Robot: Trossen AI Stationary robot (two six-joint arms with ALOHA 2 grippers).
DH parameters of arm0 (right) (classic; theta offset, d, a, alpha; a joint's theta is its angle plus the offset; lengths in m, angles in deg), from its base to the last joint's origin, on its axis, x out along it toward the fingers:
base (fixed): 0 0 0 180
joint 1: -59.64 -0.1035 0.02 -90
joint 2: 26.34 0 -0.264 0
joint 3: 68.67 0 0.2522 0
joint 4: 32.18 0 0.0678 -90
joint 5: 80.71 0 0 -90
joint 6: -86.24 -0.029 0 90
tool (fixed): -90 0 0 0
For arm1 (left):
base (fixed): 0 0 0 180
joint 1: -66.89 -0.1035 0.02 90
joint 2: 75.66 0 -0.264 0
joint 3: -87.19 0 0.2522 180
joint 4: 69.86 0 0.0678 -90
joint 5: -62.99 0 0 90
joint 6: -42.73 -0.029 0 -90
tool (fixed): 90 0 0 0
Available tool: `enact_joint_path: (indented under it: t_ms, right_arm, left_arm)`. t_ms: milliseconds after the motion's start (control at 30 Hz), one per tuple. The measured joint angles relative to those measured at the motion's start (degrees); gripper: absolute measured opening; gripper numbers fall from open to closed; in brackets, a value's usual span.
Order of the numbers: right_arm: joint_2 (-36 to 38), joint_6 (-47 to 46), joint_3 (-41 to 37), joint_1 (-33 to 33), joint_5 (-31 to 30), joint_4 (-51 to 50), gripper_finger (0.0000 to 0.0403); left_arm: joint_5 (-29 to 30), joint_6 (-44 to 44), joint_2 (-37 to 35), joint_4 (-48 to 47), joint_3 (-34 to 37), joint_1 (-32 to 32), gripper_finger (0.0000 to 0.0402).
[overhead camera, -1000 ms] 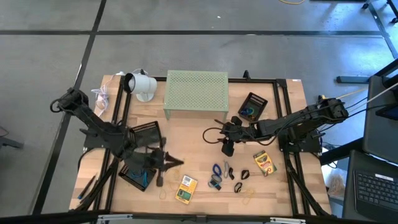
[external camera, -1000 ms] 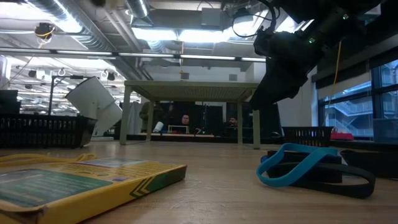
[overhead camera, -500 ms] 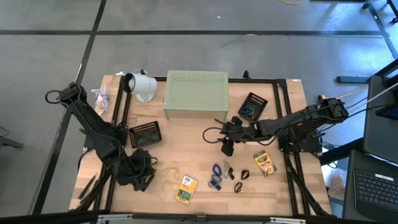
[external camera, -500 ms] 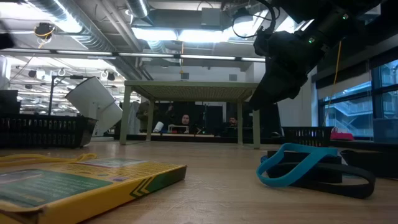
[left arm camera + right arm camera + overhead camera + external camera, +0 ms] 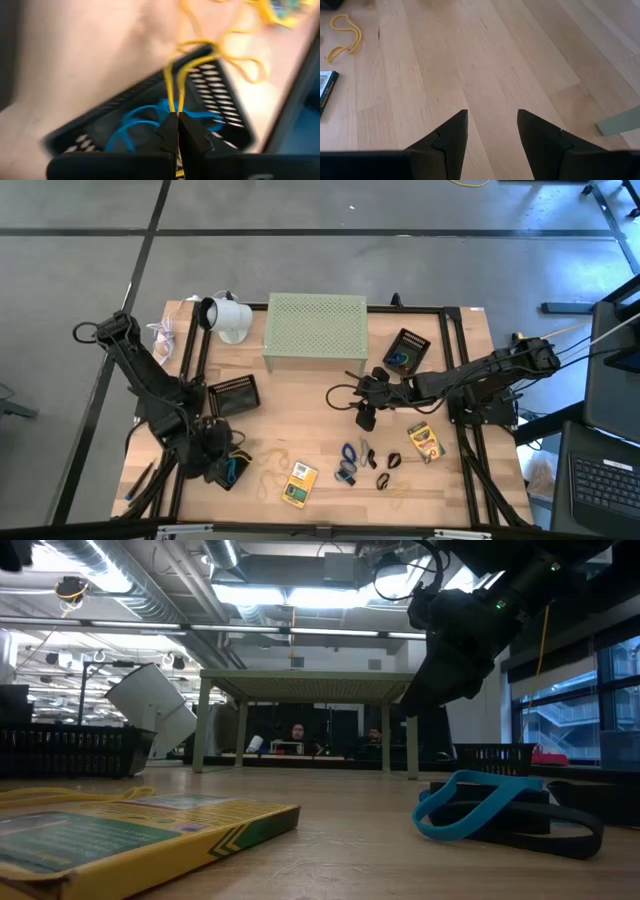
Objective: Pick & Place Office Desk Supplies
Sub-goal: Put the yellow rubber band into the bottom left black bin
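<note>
A thin yellow rubber-band loop (image 5: 176, 75) hangs pinched between the shut fingers of the left gripper (image 5: 177, 131) — directly over the small black perforated tray (image 5: 220, 95) at the table's near left, blue bands (image 5: 131, 127) already lying inside it. So the drop looks to be straight down, nothing sideways to correct. The right gripper (image 5: 490, 131) waits mid-table, fingers spread over bare wood (image 5: 485, 65) — holding nothing.

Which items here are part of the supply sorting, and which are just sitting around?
Job: yellow rubber band in left gripper; black mesh tray; blue band; crayon box; binder clips.
Idle: green riser; white desk lamp.
</note>
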Motion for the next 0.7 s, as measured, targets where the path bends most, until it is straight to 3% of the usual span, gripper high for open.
enact_joint_path:
  t_ms: [167,467,700]
  right_arm:
    - [0.00,0.00,0.01,0.00,0.00,0.00,0.0176]
    - [0.00,0.02,0.00,0.00,0.00,0.00,0.0176]
    - [0.00,0.02,0.01,0.01,0.00,0.00,0.0176]
  left_arm:
    - [-2.70,3.63,0.00,-4.74,0.00,-0.25,0.0002]
    - [1.70,1.39,0.00,-2.66,0.00,-0.26,0.0006]
    - [-0.76,1.75,0.55,-1.59,0.00,-0.24,0.0063]
